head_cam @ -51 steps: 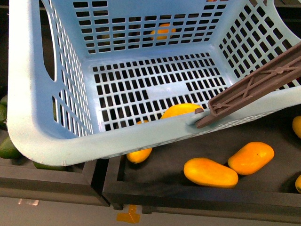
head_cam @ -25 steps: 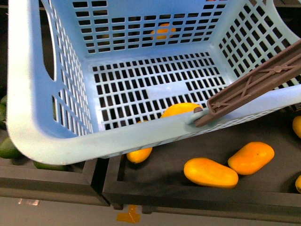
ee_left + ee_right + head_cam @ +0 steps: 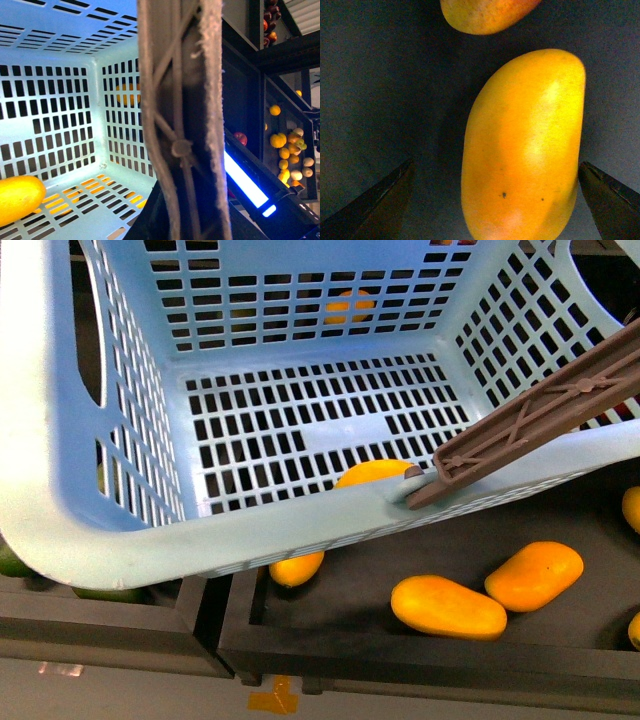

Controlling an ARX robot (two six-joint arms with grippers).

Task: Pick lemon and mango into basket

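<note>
Since half a second ago the basket [image 3: 300, 525] has slid left, its near left corner now cut off, so the carry goes on while the right gripper [image 3: 492, 200] hangs wide open with a finger on either side of the mango [image 3: 520, 145], touching nothing. The yellow fruit we take for the lemon [image 3: 372, 472] lies inside against the near wall, half hidden by the rim. The brown handle [image 3: 180, 125] runs down the middle of the left wrist view. The left gripper shows at the bottom, its fingers holding the handle.
</note>
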